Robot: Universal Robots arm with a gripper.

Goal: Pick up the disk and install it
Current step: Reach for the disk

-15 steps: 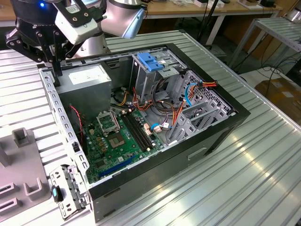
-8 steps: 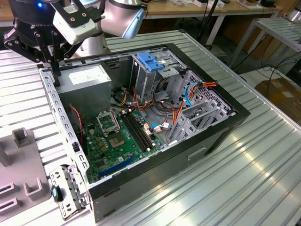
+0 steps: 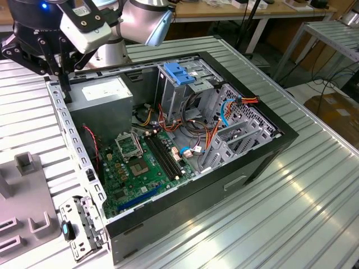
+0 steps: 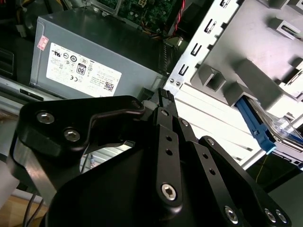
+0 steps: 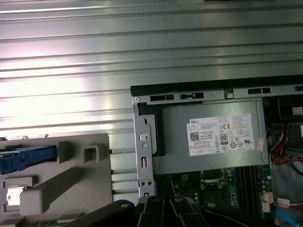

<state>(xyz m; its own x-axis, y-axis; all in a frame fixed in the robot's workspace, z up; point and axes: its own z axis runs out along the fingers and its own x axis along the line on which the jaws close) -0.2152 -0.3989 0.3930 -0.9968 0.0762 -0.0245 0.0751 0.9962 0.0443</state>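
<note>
The fingertips (image 4: 164, 101) of the gripper (image 4: 163, 96) were seen drawn together in the second wrist view, with nothing held between them. They were poised over a corner of the open computer case (image 3: 255, 159), above its perforated metal edge and just beside the grey power supply (image 5: 213, 137), whose white label was turned up toward the cameras. In the exterior view the gripper was found high on the exterior view's left, over that same corner.

The disk (image 5: 26, 159) was not touched — it was kept well apart from the fingertips, outside the case, on the grey plastic fixture (image 5: 97, 198) that was set on the ribbed metal table (image 3: 291, 196) beside the case's wall. In both wrist views it was marked by its blue plastic rail, lodged among the fixture's raised grey blocks. In the second wrist view the disk (image 4: 258, 125) was shown with a strip of pale, shiny surface next to the rail, cut off at the picture's edge. Whether it lay flat or stood on edge could not be told, and its label could not be made out.

Farther off, inside the case, the green motherboard (image 3: 140, 162) was laid bare beside the power supply, and a bare blue bracket (image 3: 179, 73) was seated on top of the drive cage (image 3: 185, 95).
</note>
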